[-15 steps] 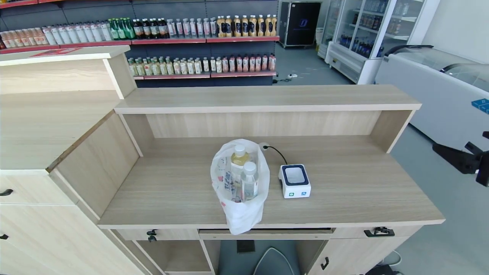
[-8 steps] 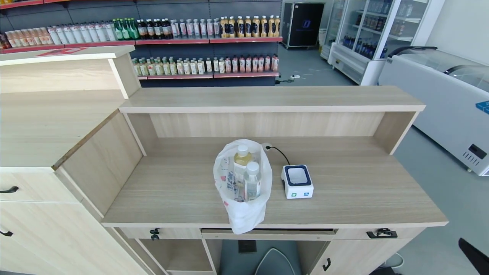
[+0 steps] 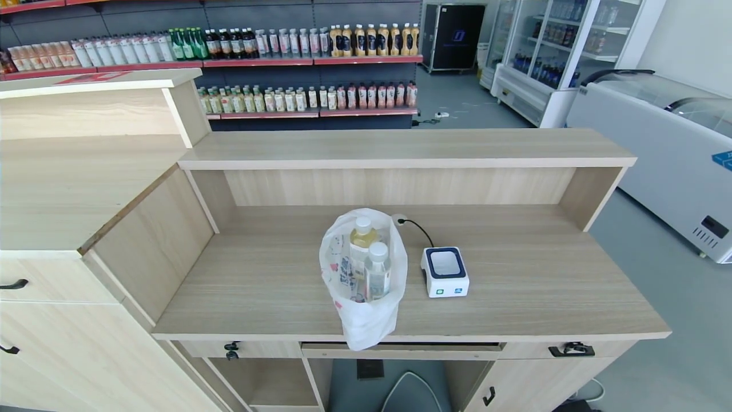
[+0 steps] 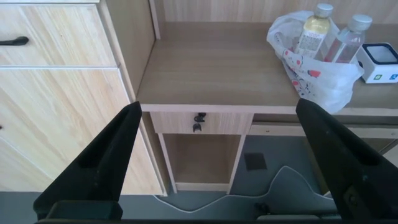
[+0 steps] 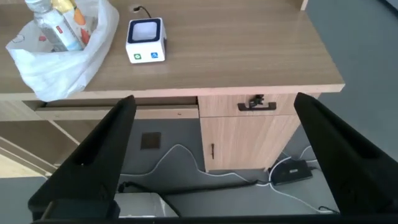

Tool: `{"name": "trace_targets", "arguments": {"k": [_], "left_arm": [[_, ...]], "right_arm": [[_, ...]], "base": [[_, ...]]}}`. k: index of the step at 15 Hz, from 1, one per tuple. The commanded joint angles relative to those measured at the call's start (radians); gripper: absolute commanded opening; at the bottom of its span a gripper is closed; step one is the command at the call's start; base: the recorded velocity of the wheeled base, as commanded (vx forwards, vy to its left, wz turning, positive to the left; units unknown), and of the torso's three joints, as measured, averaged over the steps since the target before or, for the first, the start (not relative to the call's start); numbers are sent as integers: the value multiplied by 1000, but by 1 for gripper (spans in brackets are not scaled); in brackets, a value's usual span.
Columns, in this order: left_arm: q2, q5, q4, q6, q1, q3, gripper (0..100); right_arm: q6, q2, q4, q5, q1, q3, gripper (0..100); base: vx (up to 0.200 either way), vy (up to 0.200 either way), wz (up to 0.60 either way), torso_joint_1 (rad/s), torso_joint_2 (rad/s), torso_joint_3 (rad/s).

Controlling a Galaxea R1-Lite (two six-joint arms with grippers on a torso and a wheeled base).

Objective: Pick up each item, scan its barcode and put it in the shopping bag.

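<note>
**Shopping bag (image 3: 363, 297) holds both bottles; both hands free**

The white shopping bag stands open near the front edge of the table (image 3: 526, 286), and its lower part droops over that edge. Two bottles stand upright inside it, touching each other. The yellowish bottle (image 3: 362, 237) is at the back and the clear bottle (image 3: 377, 274) is in front. The scanner (image 3: 445, 271) sits just beside the bag on the robot's right, window up. Its cable (image 3: 414, 228) runs toward the back of the table.

The left hand (image 4: 219, 107) hangs low in front of the table's left end, fingers spread wide and empty. The right hand (image 5: 214, 99) hangs low before the right end, also wide and holding nothing.

From how things lie, the task looks finished or very nearly so. Both bottles are bagged, and the bag and scanner are all that stands on the table. The plastic folds hide the bottom of the bag, so something smaller may lie deeper inside. Whether each barcode was actually read cannot be judged from these views.
</note>
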Motion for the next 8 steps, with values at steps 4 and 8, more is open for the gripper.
{"name": "trace_targets", "arguments": {"k": [4,8], "left_arm": [[0,0,0,0,0,0,100],[0,0,0,0,0,0,100]], "right_arm": [[3,-50,1,-1,4,0,100],[3,-51,1,-1,2,0,100]], "base": [[0,0,0,0,0,0],[0,0,0,0,0,0]]}}
